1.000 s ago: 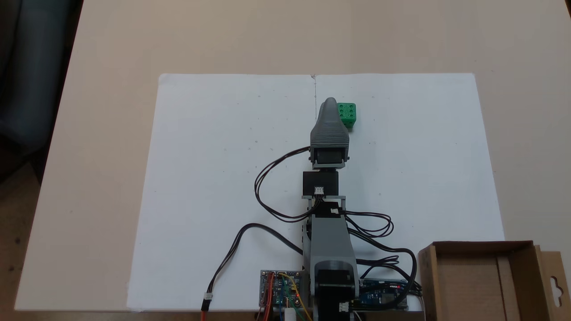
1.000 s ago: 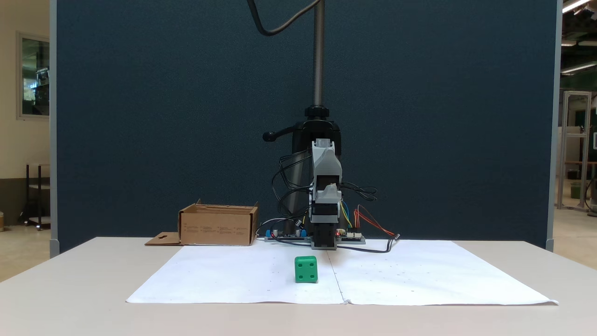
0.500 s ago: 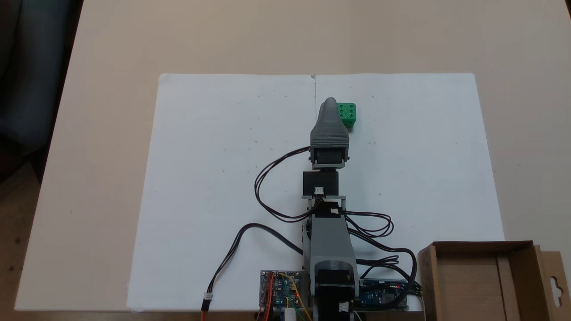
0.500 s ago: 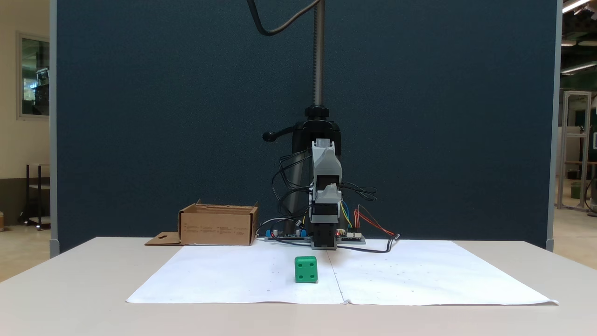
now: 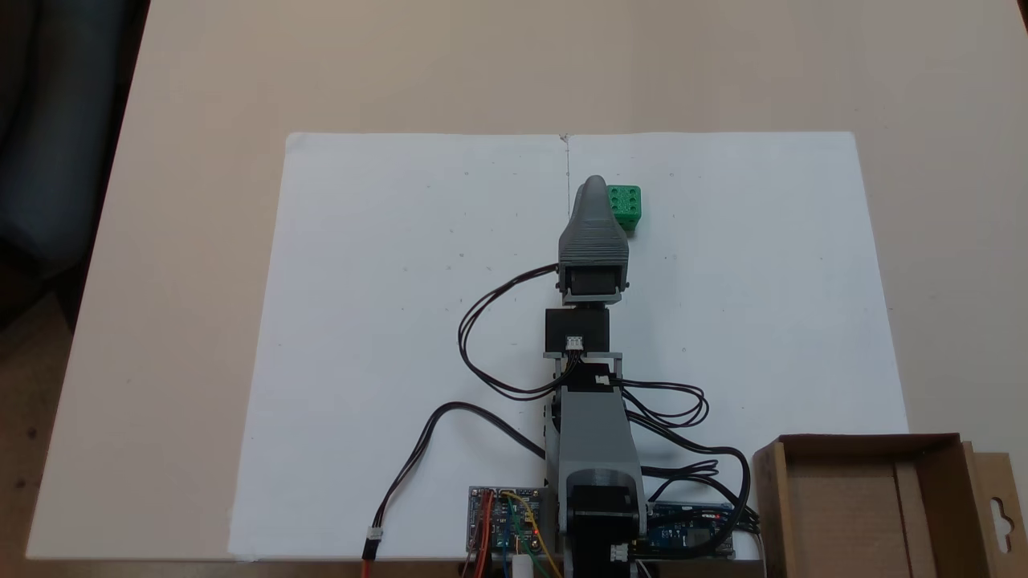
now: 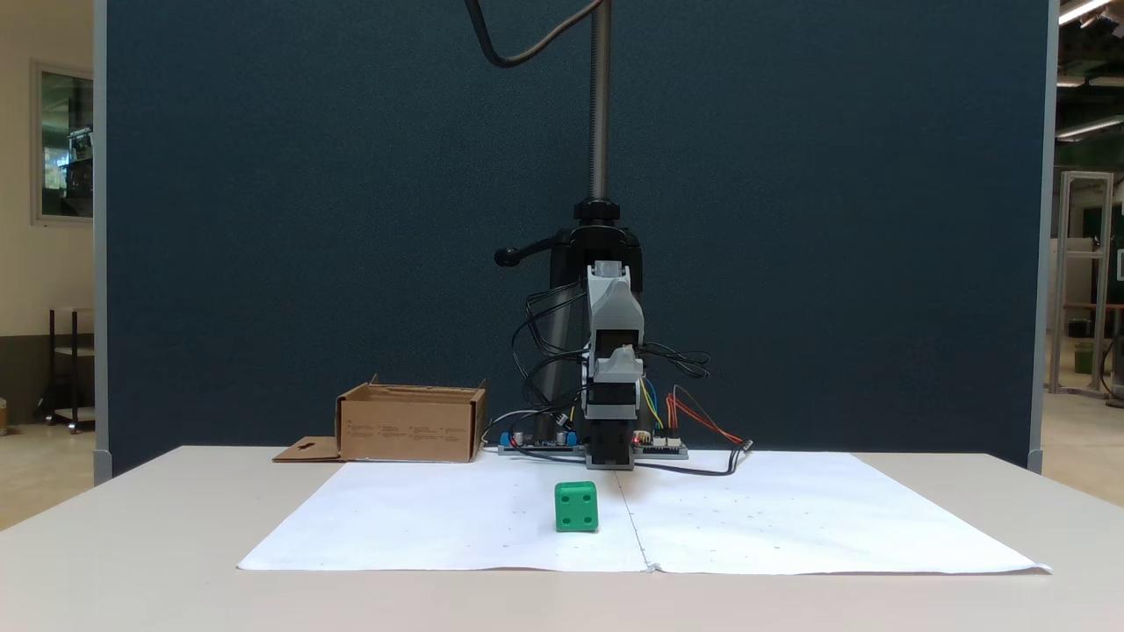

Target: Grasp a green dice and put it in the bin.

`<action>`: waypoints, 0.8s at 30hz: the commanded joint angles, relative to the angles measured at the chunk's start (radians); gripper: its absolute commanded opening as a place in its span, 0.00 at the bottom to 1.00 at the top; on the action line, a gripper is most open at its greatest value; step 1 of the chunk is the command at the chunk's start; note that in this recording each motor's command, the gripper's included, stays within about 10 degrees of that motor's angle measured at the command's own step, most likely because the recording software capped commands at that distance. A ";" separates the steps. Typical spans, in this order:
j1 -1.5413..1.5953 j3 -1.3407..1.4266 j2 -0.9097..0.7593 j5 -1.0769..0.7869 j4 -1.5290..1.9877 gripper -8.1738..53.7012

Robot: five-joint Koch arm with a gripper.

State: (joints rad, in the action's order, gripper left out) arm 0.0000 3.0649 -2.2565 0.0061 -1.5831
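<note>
Dice: green dice (image 5: 626, 205) sits on the white paper sheet (image 5: 385, 321) on the table (image 5: 201, 72), far from the arm's base and apart from every other object; in a fixed view (image 6: 576, 507) a four-pip face looks toward the camera.
Hand: grey hand (image 5: 595, 186) hangs folded above the sheet, its tip overlapping the dice's left edge in a fixed view; the other fixed view suggests it is well above the dice, not touching.
Jaw state: cannot tell; the jaws stack one behind the other for both cameras.
Bin: brown cardboard bin (image 5: 863, 446) stands at the table's near right corner in a fixed view, beside the arm's base, well apart from the dice.
Stage: grasp not yet made, by the look of it.
Risk one: a straight descent likely lands on the dice's edge and knocks it away.
Risk two: jaws too narrow push the cube instead of straddling it.
Risk three: loose cables (image 5: 482, 353) may snag during the swing to the bin.
</note>
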 commanded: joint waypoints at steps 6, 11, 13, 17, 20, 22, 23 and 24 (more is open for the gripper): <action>-0.011 0.066 -0.110 -0.057 -0.008 0.85; -0.011 0.066 -0.110 -0.054 -0.011 0.84; -0.011 0.066 -0.112 -0.054 -0.011 0.84; -0.011 0.066 -0.112 -0.061 -0.011 0.84; -0.009 0.061 -0.112 -0.060 -0.009 0.82; -0.009 0.038 -0.109 -0.061 0.020 0.81; -0.011 0.017 -0.109 -0.060 0.064 0.81; -0.008 -0.003 -0.110 -0.061 0.118 0.81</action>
State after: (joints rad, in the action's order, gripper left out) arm 0.0015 3.0572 -2.2580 0.0061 -1.5232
